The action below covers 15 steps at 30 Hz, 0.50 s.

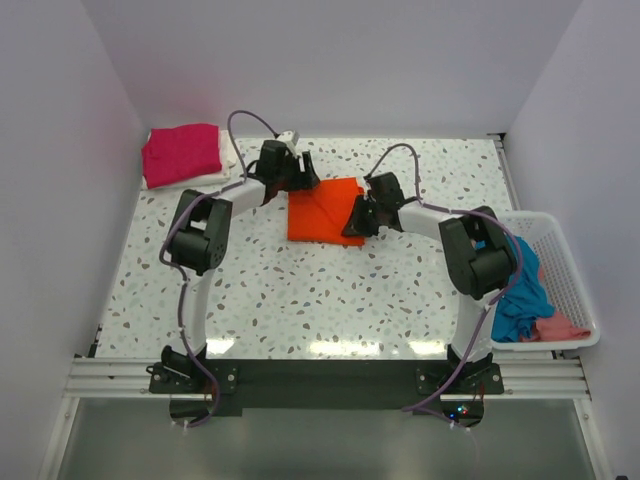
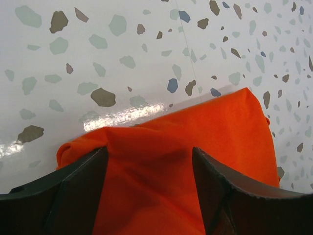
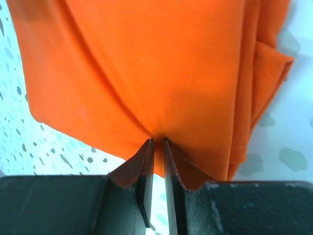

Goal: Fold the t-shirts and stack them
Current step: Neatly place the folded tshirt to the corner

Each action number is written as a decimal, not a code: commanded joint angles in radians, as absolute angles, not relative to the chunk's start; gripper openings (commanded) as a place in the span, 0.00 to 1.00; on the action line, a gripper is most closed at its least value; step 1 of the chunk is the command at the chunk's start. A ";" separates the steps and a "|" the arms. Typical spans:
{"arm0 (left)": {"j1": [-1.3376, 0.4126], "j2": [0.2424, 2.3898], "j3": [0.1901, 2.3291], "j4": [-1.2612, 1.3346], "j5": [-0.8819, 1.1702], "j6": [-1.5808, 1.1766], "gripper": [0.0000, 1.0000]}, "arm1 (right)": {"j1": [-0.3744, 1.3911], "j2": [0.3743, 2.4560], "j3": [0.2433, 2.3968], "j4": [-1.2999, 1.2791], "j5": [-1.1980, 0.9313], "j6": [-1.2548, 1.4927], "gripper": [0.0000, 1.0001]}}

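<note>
"What do the arms look like?"

"The left arm [image 1: 197, 305] and right arm [image 1: 468, 322]: white links, chunky black joints, a greyish-purple cable [image 1: 246, 115] looping along each. Black base plates [image 1: 228, 379], dark ribbed fingers [image 2: 239, 196]."

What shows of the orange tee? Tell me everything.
The orange tee is soft, plain cloth, folded into a rough square with a diagonal crease, lying on the table. The right end effector pinches its right edge, puckering it; the open left end effector straddles its far-left corner.

terrazzo table [image 1: 300, 290] carries an orange tee [image 1: 318, 215] and a magenta-topped stack [image 1: 182, 152].
</note>
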<state>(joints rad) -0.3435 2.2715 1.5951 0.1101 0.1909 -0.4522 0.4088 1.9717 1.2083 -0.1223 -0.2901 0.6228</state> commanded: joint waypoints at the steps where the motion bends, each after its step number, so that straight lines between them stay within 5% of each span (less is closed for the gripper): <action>1: -0.293 2.172 1.608 0.043 0.158 -0.379 0.76 | 0.385 1.956 1.158 -0.229 -0.304 0.574 0.18; 9: -0.293 2.065 1.549 -0.075 0.166 -0.445 0.83 | 0.373 1.907 1.169 -0.218 -0.342 0.575 0.21; 15: -0.295 2.023 1.493 -0.149 0.213 -0.476 0.87 | 0.371 1.826 1.210 -0.253 -0.301 0.572 0.35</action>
